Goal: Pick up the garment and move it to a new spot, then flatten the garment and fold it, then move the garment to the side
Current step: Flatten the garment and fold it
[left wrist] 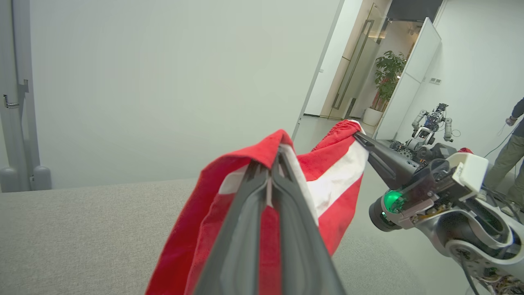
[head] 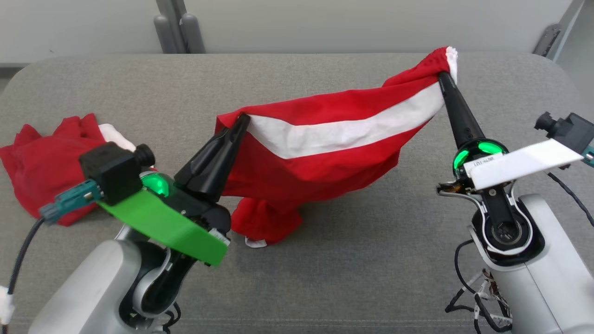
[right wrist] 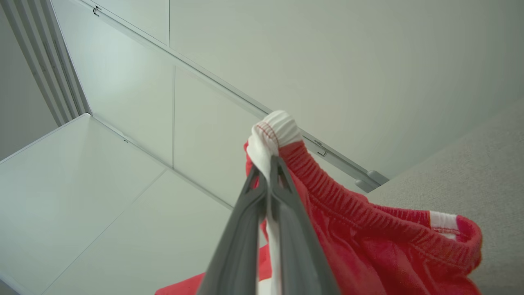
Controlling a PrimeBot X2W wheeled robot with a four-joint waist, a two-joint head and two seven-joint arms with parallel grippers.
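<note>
Grey padded surface (head: 325, 287) below; left gripper (head: 242, 119) and right gripper (head: 443, 76) each pinch the garment (head: 325, 171), strung left-right between them

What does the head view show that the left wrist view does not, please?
The head view adds a second red garment crumpled at the left of the grey surface, and the lowest fold of the red-and-white garment reaching that surface. The left wrist view adds a potted plant, another robot and a person. Both show that garment stretched between the left end effector and the right end effector, each shut on it.
</note>
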